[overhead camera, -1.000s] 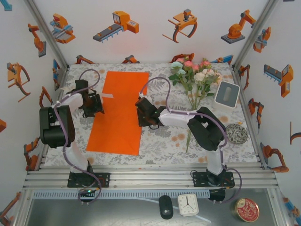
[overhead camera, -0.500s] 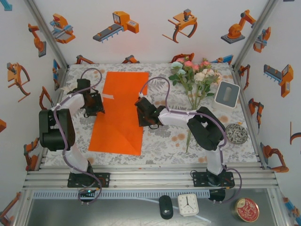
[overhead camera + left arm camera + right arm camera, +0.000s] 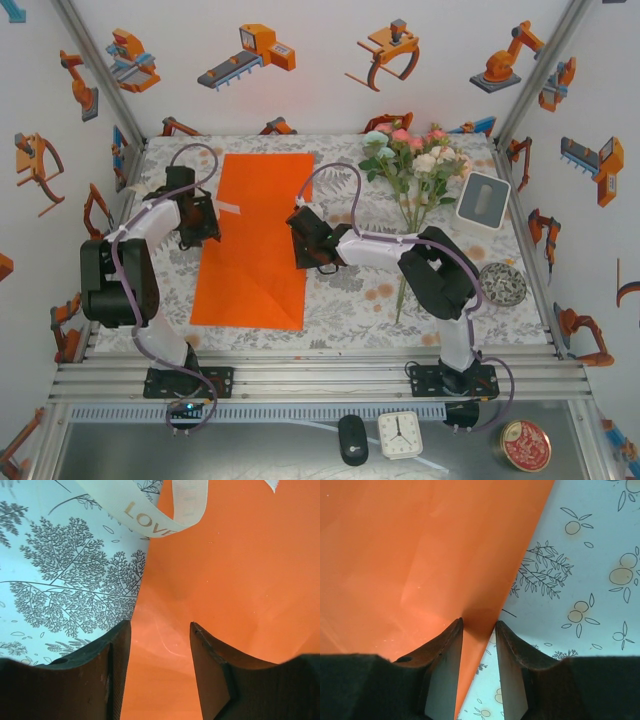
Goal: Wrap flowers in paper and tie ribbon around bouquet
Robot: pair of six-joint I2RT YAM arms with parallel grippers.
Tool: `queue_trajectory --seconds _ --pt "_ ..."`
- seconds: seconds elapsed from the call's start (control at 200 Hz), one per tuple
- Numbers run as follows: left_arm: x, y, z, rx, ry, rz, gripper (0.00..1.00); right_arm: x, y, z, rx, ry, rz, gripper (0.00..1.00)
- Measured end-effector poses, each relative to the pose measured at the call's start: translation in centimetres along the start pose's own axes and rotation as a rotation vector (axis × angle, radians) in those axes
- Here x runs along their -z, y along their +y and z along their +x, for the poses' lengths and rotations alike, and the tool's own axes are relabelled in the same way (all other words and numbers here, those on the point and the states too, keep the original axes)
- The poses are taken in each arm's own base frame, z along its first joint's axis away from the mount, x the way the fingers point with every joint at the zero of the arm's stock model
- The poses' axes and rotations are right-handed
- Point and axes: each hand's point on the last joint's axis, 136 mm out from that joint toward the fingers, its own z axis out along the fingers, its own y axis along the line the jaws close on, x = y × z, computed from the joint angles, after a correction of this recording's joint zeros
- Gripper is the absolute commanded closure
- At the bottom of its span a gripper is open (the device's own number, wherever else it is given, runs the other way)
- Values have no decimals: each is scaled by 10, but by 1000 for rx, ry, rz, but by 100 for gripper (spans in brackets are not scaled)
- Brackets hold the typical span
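The orange paper (image 3: 258, 240) lies flat on the patterned tablecloth, left of centre. My left gripper (image 3: 207, 222) stands at its left edge, open, with its fingertips straddling the paper (image 3: 235, 570) just inside that edge. In the left wrist view the left gripper (image 3: 160, 625) has orange sheet showing in the gap. A cream ribbon (image 3: 145, 519) printed "LOVE" curls just beyond it, and the ribbon (image 3: 230, 207) rests on the sheet. My right gripper (image 3: 300, 246) is open at the right edge. The right gripper (image 3: 478, 621) has the paper (image 3: 410, 550) edge running between its fingers. The flowers (image 3: 415, 160) lie at the back right.
A white box (image 3: 482, 200) stands right of the blooms. A round metal object (image 3: 503, 285) sits near the right wall. The flower stems (image 3: 405, 270) run down toward the front past the right arm. Bare tablecloth (image 3: 350, 300) lies right of the paper.
The left gripper has risen slightly and its jaws have narrowed a little. The paper's near end has shifted a bit to the right. The right gripper has barely moved.
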Motion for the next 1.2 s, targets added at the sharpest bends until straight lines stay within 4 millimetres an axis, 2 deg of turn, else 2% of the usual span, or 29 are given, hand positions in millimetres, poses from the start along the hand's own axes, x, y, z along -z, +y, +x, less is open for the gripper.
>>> queue_trajectory --seconds 0.22,0.255,0.31,0.37,0.481,0.656,0.811,1.196 --pt "5 -13 -1 14 -11 42 62 0 -3 -1 0 -3 12 67" --pt "5 -16 -1 14 -11 47 59 0 -3 -1 -1 -3 13 67" --pt "5 -17 0 13 -13 43 47 0 -5 -2 -3 -3 16 66" --pt "4 -13 -1 16 -18 11 44 0 -8 -2 -7 -2 21 66" --pt "-4 -2 -2 16 -23 -43 42 0 -12 -4 -9 -3 29 65" --pt "-35 4 9 -20 50 -62 41 0 -13 -4 -7 -3 31 65" --pt "-37 -3 0 -43 46 -29 47 0 -13 -4 -7 -2 30 65" --pt "-37 -8 2 -44 60 12 60 0 -13 -4 -7 -2 30 65"
